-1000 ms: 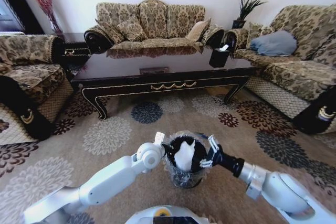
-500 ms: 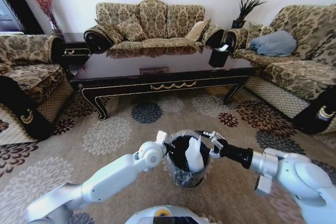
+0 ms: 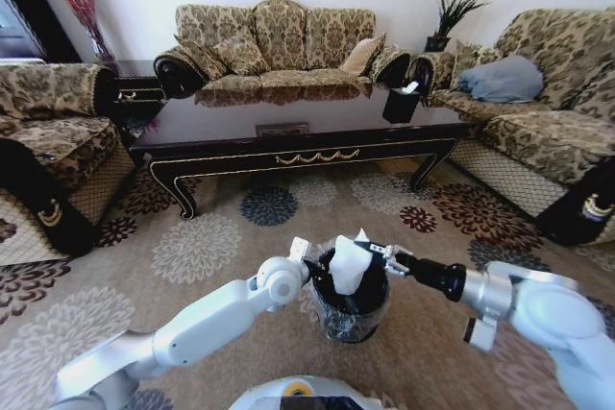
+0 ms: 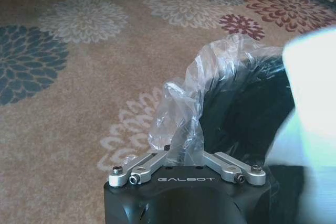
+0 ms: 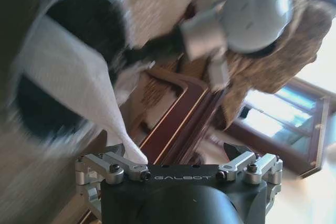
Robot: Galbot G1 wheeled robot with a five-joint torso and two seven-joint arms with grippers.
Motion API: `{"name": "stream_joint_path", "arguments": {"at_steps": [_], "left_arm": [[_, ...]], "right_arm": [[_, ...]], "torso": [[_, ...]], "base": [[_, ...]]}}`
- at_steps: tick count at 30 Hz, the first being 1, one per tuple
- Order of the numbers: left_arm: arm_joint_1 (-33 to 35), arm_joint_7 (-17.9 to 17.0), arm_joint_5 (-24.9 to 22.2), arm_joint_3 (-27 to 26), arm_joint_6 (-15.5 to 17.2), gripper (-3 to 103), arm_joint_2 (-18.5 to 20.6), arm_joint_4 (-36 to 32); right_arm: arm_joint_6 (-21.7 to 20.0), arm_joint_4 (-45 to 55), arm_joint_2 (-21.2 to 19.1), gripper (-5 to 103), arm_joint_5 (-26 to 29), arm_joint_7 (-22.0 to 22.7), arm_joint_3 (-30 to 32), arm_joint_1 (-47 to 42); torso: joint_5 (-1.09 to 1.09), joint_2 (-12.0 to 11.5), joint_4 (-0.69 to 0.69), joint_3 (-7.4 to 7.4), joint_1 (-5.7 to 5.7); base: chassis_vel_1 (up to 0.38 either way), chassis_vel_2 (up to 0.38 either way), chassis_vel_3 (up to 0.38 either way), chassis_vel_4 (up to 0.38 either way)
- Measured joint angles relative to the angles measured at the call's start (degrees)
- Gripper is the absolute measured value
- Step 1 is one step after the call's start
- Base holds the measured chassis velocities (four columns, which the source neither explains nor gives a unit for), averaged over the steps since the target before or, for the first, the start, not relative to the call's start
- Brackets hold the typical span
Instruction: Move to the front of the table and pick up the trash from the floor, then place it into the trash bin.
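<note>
a: what takes up the room?

b: the flowered floor runs wide and bare from the robot to the coffee table, whose long front edge with the gold scroll faces the camera. sofas close both sides, so the open carpet is the strip before the coffee table.

a: and the trash bin?

b: the trash bin stands on the carpet just before the robot, between both arms, well apart from the coffee table. its clear liner is bunched over the rim.

a: the left gripper?

b: the left gripper sits at the bin's left rim, its fingers closed narrow on a fold of the liner.

a: the right one?

b: the right gripper reaches in from the right. its fingers stand wide, with the paper's corner lying against one of them; i cannot tell whether it is gripped. the crumpled white paper sits over the bin's mouth, its top above the rim.
</note>
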Motion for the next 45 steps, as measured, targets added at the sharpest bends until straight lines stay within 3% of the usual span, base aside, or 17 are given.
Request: {"name": "stream_joint_path", "arguments": {"at_steps": [1, 2, 5, 6, 8, 15, 21, 23, 26, 30, 31, 36, 38, 40, 41, 45], "left_arm": [[0.0, 0.0, 0.0, 0.0, 0.0, 2, 0.0, 0.0], [0.2, 0.0, -0.2, -0.2, 0.0, 2, 0.2, -0.2], [0.5, -0.1, -0.2, -0.7, 0.0, 2, 0.5, -0.4], [0.5, -0.1, -0.2, -0.7, 0.0, 2, 0.5, -0.4], [0.8, -0.1, -0.6, -1.1, 0.0, 2, 0.5, -0.5], [1.4, -0.1, -0.5, -1.2, 0.0, 2, 0.6, -0.5], [1.5, -0.1, -0.3, -1.6, 0.0, 2, 0.9, -0.6], [2.2, 0.0, -0.3, -3.0, 0.0, 2, 1.2, -1.1], [3.1, 0.4, -0.3, -4.6, 0.0, 2, 2.2, -1.5], [5.6, 2.6, 1.1, -8.7, 0.0, 2, 6.5, -2.6], [5.9, 3.0, 1.3, -9.4, 0.0, 2, 7.2, -2.8], [9.3, 4.5, 2.2, -15.2, 0.0, 2, 10.3, -4.0], [13.7, 6.4, 5.8, -20.9, 0.0, 2, 11.5, -4.0], [14.5, 6.7, 6.2, -22.1, 0.0, 2, 11.8, -4.0], [17.0, 7.4, 6.8, -24.8, 0.0, 2, 12.8, -4.3], [19.4, 8.0, 7.0, -27.7, 0.0, 2, 14.7, -5.5]], "right_arm": [[0.0, 0.0, 0.0, 100, 0.0, 0.0, 0.0, 0.0], [0.0, 1.0, -0.3, 100, 0.0, -2.8, 0.5, -1.3], [-0.1, 0.4, -1.2, 100, 8.7, -6.6, -0.5, -1.3], [-0.1, 0.4, -1.2, 100, 8.7, -6.6, -0.5, -1.3], [-0.3, 2.2, -2.2, 100, 13.9, -9.8, -0.4, -0.8], [-0.4, 3.5, -2.2, 100, 17.5, -8.5, 3.5, -2.7], [-0.3, 1.1, -2.4, 100, 21.8, -13.0, 4.8, -4.4], [-1.7, -1.1, -0.8, 100, 27.2, -13.5, 3.0, -3.5], [-4.4, -3.2, 0.2, 100, 31.9, -12.2, 1.3, -3.6], [-7.0, -6.9, 0.1, 100, 35.1, -2.3, -4.3, -2.4], [-7.7, -7.2, 0.1, 100, 35.8, -1.6, -4.7, -2.4], [-11.9, -9.1, -0.1, 100, 42.1, 0.4, -6.7, -2.1], [-15.1, -10.5, -0.3, 100, 47.8, 1.0, -8.1, -1.7], [-15.8, -10.8, -0.4, 100, 49.1, 1.0, -8.4, -1.6], [-18.0, -11.7, -0.7, 100, 53.6, 1.1, -9.7, -1.3], [-21.4, -13.2, -1.0, 100, 59.5, 1.7, -12.1, -0.9]], "torso": [[0.00, 0.0, 0.00, 0.00, 0.00], [-0.03, 0.0, 0.01, 0.00, 0.00], [-0.01, 0.0, -0.03, -0.01, 0.00], [-0.01, 0.0, -0.03, -0.01, 0.00], [-0.02, 0.0, 0.03, 0.00, 0.00], [-0.04, 0.0, -0.04, 0.00, 0.00], [-0.02, 0.0, 0.00, 0.00, 0.00], [-0.02, 0.0, -0.02, -0.01, 0.00], [-0.02, 0.0, -0.01, 0.00, 0.00], [-0.03, 0.0, 0.02, 0.00, 0.00], [-0.02, 0.0, 0.02, 0.00, 0.00], [-0.03, 0.0, 0.00, 0.00, 0.00], [-0.04, 0.0, -0.01, 0.00, 0.00], [-0.04, 0.0, -0.01, 0.00, 0.00], [-0.03, 0.0, 0.01, 0.00, 0.00], [-0.04, 0.0, 0.01, 0.00, 0.00]], "base": [[0.000, 0.000, 0.000, 0.000], [0.000, 0.000, 0.000, 0.000], [0.000, 0.000, 0.000, 0.000], [0.000, 0.000, 0.000, 0.000], [0.000, 0.000, 0.000, 0.000], [0.000, 0.000, 0.000, 0.000], [0.000, 0.000, 0.000, 0.000], [0.000, 0.000, 0.000, 0.000], [0.000, 0.000, 0.000, 0.000], [0.000, 0.000, 0.000, 0.000], [0.000, 0.000, 0.000, 0.000], [0.000, 0.000, 0.000, 0.000], [0.000, 0.000, 0.000, 0.000], [0.000, 0.000, 0.000, 0.000], [0.000, 0.000, 0.000, 0.000], [0.000, 0.000, 0.000, 0.000]]}}
